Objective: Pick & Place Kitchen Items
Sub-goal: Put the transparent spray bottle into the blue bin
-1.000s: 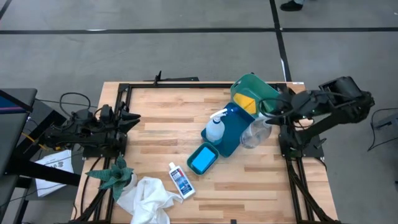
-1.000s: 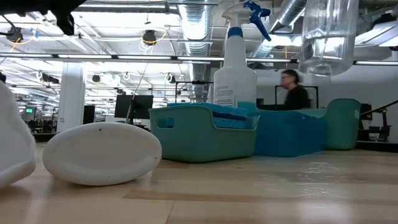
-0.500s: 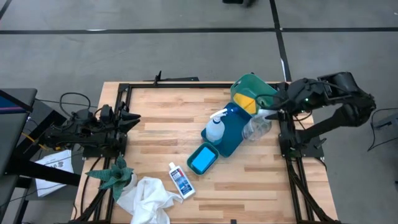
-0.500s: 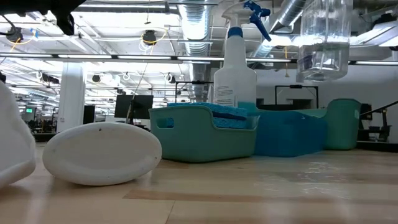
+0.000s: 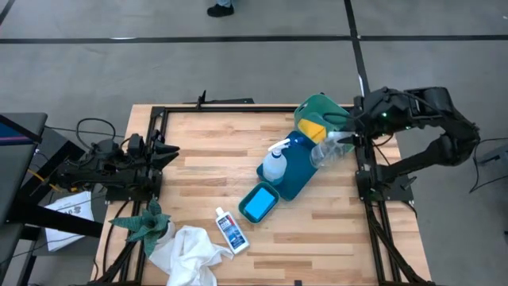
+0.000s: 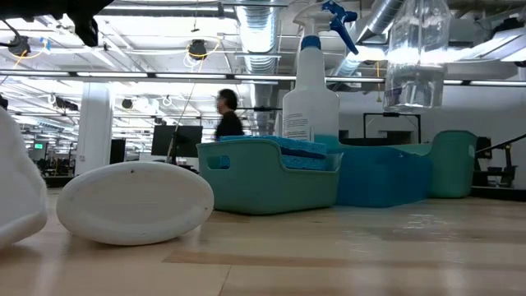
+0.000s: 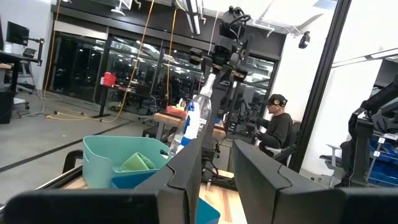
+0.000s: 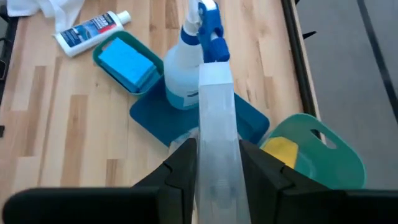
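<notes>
Clear bottle [image 5: 327,152] is held off the table by the right gripper [image 5: 348,137], right of centre in the high view, just above the right edge of the blue tray [image 5: 298,171] and beside the green bin [image 5: 329,111]. In the right wrist view the two fingers [image 8: 184,163] press on either side of the bottle [image 8: 216,130], closed only as far as its width allows. In the low view it [image 6: 416,57] hangs clear of the table at upper right. Spray bottle [image 5: 274,163] stands upright on the tray. Yellow pad [image 5: 312,127] lies inside the bin. Blue sponge [image 5: 255,205] sits in the teal tub [image 5: 267,191] below the tray. Small bottle [image 5: 229,229] lies flat at lower centre, just beside the white cloth [image 5: 186,250]. Left gripper [image 5: 168,149] rests at the left edge, fingers [image 7: 186,171] slightly apart, holding nothing.
</notes>
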